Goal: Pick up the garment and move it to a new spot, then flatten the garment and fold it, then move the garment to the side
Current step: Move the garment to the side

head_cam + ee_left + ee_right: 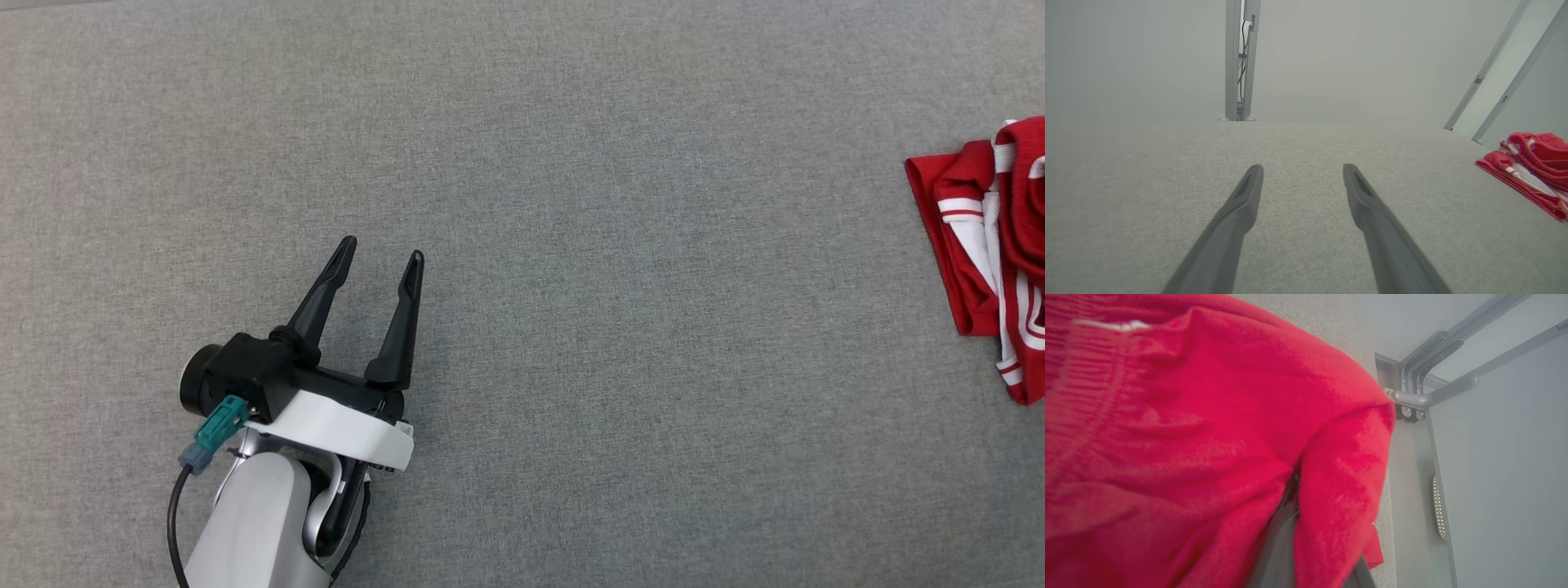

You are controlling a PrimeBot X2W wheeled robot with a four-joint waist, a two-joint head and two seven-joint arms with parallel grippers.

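Far right on the grey table (571, 204) lies the bunched red-and-white garment (980, 245); right gripper (1284, 539) closed, pinching its cloth; left gripper (384, 248) spread wide, empty; fabric likely soft, light, limp; best pinched at a ribbed edge.

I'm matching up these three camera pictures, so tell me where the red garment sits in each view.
Head view: garment at the right edge, above mid-height, cut off by the frame.
Left wrist view: at the right edge, mid-height, lying on the table.
Right wrist view: very close, covering the left and centre.
Shared landmark: the grey cloth table under it.
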